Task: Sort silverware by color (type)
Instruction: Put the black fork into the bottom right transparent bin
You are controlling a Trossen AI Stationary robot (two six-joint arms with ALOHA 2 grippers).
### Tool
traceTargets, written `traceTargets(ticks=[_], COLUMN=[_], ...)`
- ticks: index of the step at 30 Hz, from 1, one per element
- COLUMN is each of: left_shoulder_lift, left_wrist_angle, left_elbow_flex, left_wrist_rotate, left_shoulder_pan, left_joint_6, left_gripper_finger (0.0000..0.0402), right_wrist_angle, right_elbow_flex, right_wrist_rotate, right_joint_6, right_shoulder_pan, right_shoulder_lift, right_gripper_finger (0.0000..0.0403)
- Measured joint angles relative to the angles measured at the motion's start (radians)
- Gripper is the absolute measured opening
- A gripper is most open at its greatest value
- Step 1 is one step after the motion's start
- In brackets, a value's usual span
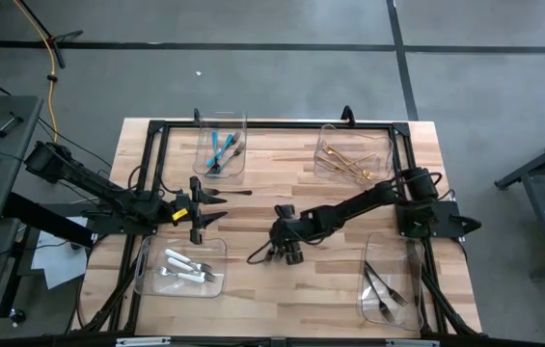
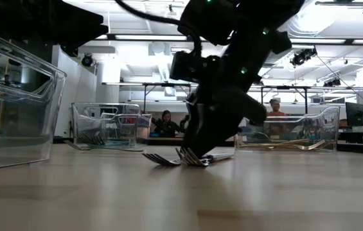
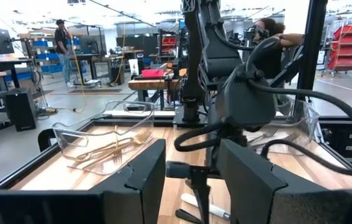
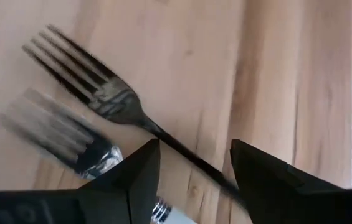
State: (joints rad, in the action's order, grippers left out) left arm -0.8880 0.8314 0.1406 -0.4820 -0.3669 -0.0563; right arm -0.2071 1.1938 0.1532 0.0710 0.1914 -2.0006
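Fingers of right gripper (image 4: 194, 177) parted, straddling dark fork (image 4: 110, 99) handle | white-handled fork (image 4: 70, 140) beside it, wrist and low views | left gripper (image 1: 204, 207) fingers spread; idle over table (image 1: 282, 173)

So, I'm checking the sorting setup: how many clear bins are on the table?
4. One far left with teal forks, one far right with gold pieces, one near left with white-handled pieces, one near right with dark forks. None seem hidden.
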Motion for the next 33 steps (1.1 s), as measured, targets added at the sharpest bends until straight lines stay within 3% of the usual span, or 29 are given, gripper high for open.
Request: traceTargets(ticks=[5, 12, 18, 29, 33], left_shoulder_lift=[0.0, 0.0, 0.0, 0.0, 0.0], left_wrist_angle=[0.0, 0.0, 0.0, 0.0, 0.0], left_elbow_flex=[0.0, 0.0, 0.0, 0.0, 0.0], left_wrist_rotate=[0.0, 0.0, 0.0, 0.0, 0.0], left_shoulder_pan=[0.0, 0.0, 0.0, 0.0, 0.0], left_joint_6=[0.0, 0.0, 0.0, 0.001, 0.001], left_gripper_finger=[0.0146, 0.0146, 0.0146, 0.0146, 0.0146], right_wrist_angle=[0.024, 0.065, 0.078, 0.101, 0.1], right_elbow_flex=[0.0, -0.002, -0.002, 0.003, 0.003], right_wrist_rotate=[0.023, -0.023, -0.103, -0.074, -0.064], right_joint_6=[-0.23, -0.347, -0.27, -0.071, -0.047], right_shoulder_pan=[-0.038, -0.069, -0.066, -0.063, -0.061], right_shoulder_lift=[-0.012, -0.016, -0.021, -0.074, -0.075], right_gripper_finger=[0.0181, 0.0177, 0.0177, 0.0174, 0.0147])
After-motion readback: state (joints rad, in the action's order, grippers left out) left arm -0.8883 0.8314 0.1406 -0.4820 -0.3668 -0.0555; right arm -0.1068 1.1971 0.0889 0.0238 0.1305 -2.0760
